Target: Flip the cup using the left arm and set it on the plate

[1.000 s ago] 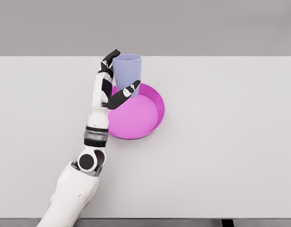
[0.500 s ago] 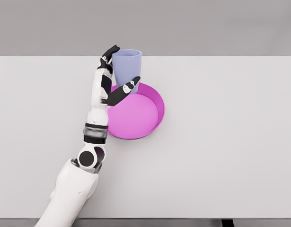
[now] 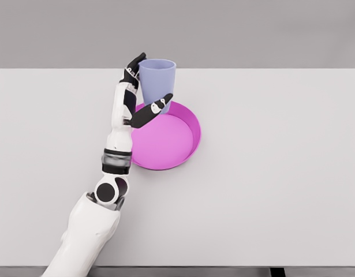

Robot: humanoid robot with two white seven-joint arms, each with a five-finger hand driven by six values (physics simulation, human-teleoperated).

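Observation:
A pale blue cup (image 3: 157, 81) stands upright, mouth up, held over the far left rim of the magenta plate (image 3: 177, 144). My left hand (image 3: 144, 86) is shut on the cup: black fingers wrap its far left side and the thumb (image 3: 153, 109) presses on its near side low down. Whether the cup's base touches the plate is hidden by the thumb. The left arm runs up from the lower left of the head view.
The plate sits left of the middle of a wide white table (image 3: 281, 173). The table's far edge runs just behind the cup.
The cup and my left hand have risen slightly and shifted a little to the right over the plate's rim. The grasp stays the same.

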